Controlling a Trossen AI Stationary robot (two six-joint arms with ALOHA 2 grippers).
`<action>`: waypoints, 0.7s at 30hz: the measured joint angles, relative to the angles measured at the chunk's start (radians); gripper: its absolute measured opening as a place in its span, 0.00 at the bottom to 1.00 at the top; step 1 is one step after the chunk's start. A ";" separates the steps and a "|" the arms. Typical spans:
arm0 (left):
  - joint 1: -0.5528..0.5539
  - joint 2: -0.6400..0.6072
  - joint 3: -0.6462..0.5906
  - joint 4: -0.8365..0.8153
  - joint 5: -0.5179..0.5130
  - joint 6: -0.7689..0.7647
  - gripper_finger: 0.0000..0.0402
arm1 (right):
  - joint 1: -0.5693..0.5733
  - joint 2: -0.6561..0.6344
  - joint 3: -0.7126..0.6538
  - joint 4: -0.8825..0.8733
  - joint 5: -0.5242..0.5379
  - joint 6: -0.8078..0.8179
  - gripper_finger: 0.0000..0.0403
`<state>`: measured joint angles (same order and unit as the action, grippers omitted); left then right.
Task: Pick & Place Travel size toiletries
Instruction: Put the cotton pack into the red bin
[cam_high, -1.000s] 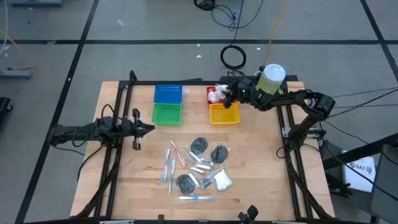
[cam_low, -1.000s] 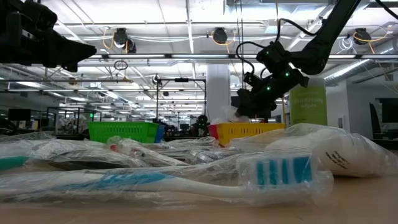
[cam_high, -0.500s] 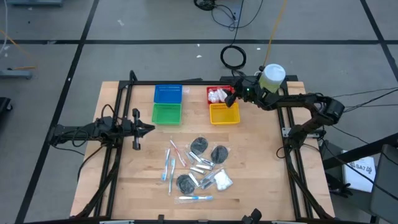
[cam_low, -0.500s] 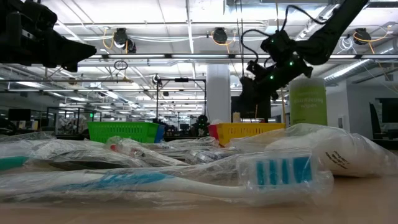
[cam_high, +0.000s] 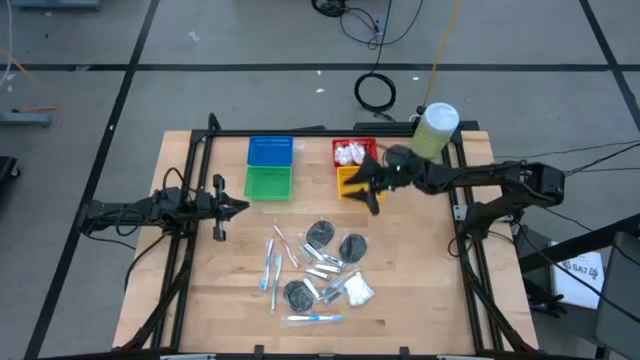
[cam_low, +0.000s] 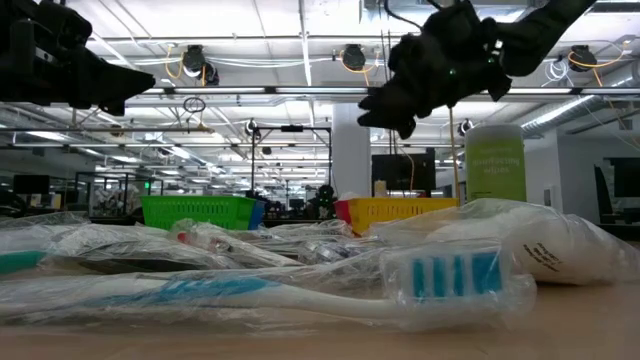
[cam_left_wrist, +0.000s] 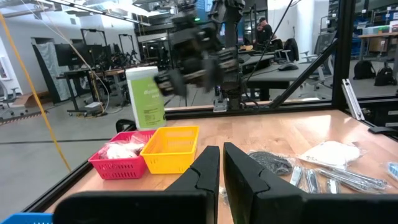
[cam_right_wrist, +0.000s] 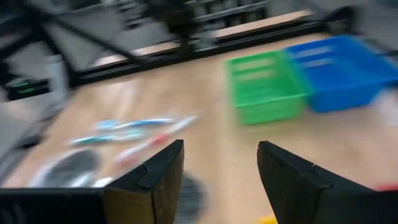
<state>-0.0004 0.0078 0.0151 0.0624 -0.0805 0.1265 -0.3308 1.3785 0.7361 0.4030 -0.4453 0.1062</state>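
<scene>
The travel size toiletries (cam_high: 318, 268) lie in a loose pile at the table's near middle: wrapped toothbrushes (cam_high: 271, 264), dark discs (cam_high: 320, 233), silver tubes (cam_high: 322, 270) and a white packet (cam_high: 358, 290). More white packets lie in the red basket (cam_high: 350, 152). My right gripper (cam_high: 368, 192) is open and empty. It hangs above the near edge of the yellow basket (cam_high: 352, 180) and points left across the table; it also shows in the right wrist view (cam_right_wrist: 221, 148) and high in the low view (cam_low: 388, 112). My left gripper (cam_high: 240, 207) is shut and empty at the table's left.
A blue basket (cam_high: 270, 151) and a green basket (cam_high: 268, 183) stand at the far middle-left. A tall pale-green canister with a white lid (cam_high: 436, 130) stands at the far right corner. Bare wood lies between the baskets and the pile.
My right gripper has left the red basket and gone toward the table's near edge, over the yellow basket. It has risen in the low view and turned to point left across the table. The white packets have stayed in the red basket.
</scene>
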 joint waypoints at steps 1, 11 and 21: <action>0.000 0.000 0.000 0.000 0.000 0.000 0.06 | 0.035 0.003 0.000 0.003 -0.001 0.004 0.48; 0.000 0.000 0.000 0.000 0.000 0.000 0.06 | 0.401 0.008 -0.002 0.003 0.026 0.005 0.45; 0.000 0.000 0.000 0.000 0.000 0.000 0.06 | 0.701 0.008 -0.035 0.036 0.297 0.009 0.44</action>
<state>-0.0005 0.0082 0.0151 0.0624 -0.0804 0.1265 0.3699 1.3861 0.7007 0.4389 -0.1482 0.1153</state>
